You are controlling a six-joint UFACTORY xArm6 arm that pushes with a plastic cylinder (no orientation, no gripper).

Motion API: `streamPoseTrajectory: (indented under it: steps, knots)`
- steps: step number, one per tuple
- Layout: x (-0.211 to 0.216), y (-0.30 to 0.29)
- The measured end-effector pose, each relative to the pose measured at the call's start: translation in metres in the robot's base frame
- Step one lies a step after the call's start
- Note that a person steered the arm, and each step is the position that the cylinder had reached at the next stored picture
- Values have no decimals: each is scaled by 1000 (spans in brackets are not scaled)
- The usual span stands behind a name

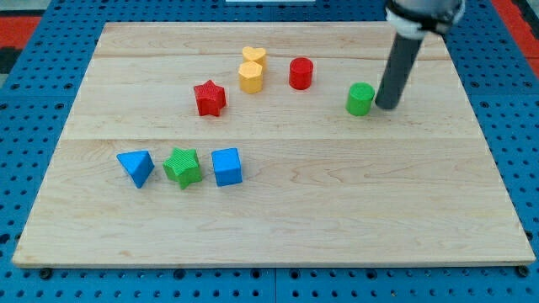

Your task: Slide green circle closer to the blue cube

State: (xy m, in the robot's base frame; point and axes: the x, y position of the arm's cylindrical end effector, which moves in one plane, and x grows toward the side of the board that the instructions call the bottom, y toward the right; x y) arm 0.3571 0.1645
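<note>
My tip (386,106) sits just beside the green circle (360,99), on its right side as the view has it, close enough that contact looks likely but I cannot tell for sure. No fingers on this rig, just a bare rod, so nothing is open or closed and nothing is held. Green circle is in the upper right part of the worktop (337,210), well apart from the blue cube (226,166), which sits lower and toward the view's left, next to the green star (183,166) and the blue triangle (136,167). Judgement: the step in hand is the push itself, barely begun. The needed line runs down and left across the view, so the tip should probably sit a bit more toward the view's top right of the circle; from its present spot a push would send it mostly leftward toward the red cylinder (301,73). Round blocks slip off a rod easily, so keep the push centred and slow, correct often. Path toward the cube looks free; red star (210,98), yellow hexagon (250,77) and yellow heart (253,56) lie above it. Stop short so the cube does not get knocked into the green star.
</note>
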Motion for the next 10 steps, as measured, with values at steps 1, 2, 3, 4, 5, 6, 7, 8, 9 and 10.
streamPoseTrajectory:
  steps: [1,2,3,4,5,6,7,8,9,10]
  knots:
    - [-31,-28]
    - [-23,-36]
    - [8,-18]
    - [50,-20]
    - [94,-21]
    - [129,-29]
    - [140,-56]
    - [131,-56]
    - [109,-56]
    - [97,-64]
